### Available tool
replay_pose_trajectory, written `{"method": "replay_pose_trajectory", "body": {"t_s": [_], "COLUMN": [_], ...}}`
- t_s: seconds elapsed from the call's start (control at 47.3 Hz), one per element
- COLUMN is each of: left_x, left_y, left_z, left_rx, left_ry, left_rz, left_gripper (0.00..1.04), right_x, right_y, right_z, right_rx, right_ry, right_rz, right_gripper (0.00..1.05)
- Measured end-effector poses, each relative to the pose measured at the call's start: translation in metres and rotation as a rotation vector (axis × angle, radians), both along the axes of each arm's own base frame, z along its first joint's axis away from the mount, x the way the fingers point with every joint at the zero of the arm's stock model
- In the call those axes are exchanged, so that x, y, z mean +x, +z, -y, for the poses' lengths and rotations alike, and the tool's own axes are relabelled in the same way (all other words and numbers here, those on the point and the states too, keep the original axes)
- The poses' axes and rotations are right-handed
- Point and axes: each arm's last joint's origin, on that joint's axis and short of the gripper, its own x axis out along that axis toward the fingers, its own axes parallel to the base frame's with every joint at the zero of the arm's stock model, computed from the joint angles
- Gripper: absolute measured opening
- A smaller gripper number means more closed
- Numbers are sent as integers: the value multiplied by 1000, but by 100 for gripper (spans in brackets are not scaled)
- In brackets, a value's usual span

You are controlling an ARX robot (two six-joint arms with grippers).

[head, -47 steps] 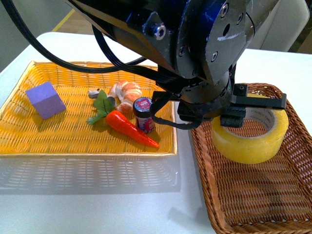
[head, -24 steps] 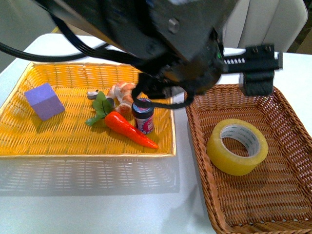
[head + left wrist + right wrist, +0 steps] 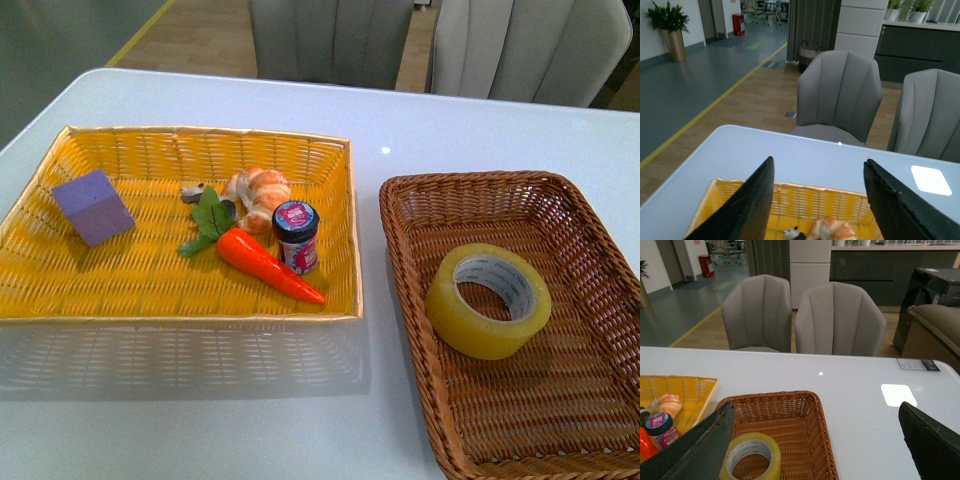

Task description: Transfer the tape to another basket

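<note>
Now tape (image 3: 488, 300) lying flat in basket (image 3: 420, 330), yellow basket (image 3: 40, 290) beside, carrot (image 3: 268, 264) inside.

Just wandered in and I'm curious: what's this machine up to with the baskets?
Nothing is being handled right now. The tape lies flat in the brown basket, held by nothing. Both arms are out of the front view; the left pincer and right pincer are open and empty above the table.

tape (image 3: 488, 300) core print too small to read, jar (image 3: 296, 236) label illegible
</note>
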Motion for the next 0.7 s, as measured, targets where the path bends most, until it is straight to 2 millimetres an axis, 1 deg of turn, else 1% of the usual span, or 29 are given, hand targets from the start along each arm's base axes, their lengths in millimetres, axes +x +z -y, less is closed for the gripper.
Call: {"method": "replay_pose_trajectory", "body": {"t_s": [0.042,0.063,0.127,0.148,0.212,0.296,0.36,0.465,0.698], "left_x": [-14,-18,-33,-36,-49,-62,-69,-78,-96], "left_y": [-3,-5,-14,-14,-15,-18,-22,-29,-28], "left_z": [-14,-18,-37,-40,-53,-65,-71,-78,-90], "left_rx": [32,39,66,68,72,76,75,80,79], "left_ry": [-8,-10,-7,-4,-15,-13,-7,-6,-6], "left_rz": [2,-3,-24,-24,-21,-21,-7,-29,-24], "left_gripper": [42,38,22,19,3,2,2,2,2], "right_x": [0,0,0,0,0,0,0,0,0], "right_y": [0,0,0,0,0,0,0,0,0], "right_z": [0,0,0,0,0,0,0,0,0], "right_rx": [0,0,0,0,0,0,0,0,0], "right_ry": [1,1,0,0,0,0,0,0,0], "right_rz": [0,0,0,0,0,0,0,0,0], "right_gripper": [96,96,96,96,96,96,96,96,96]}}
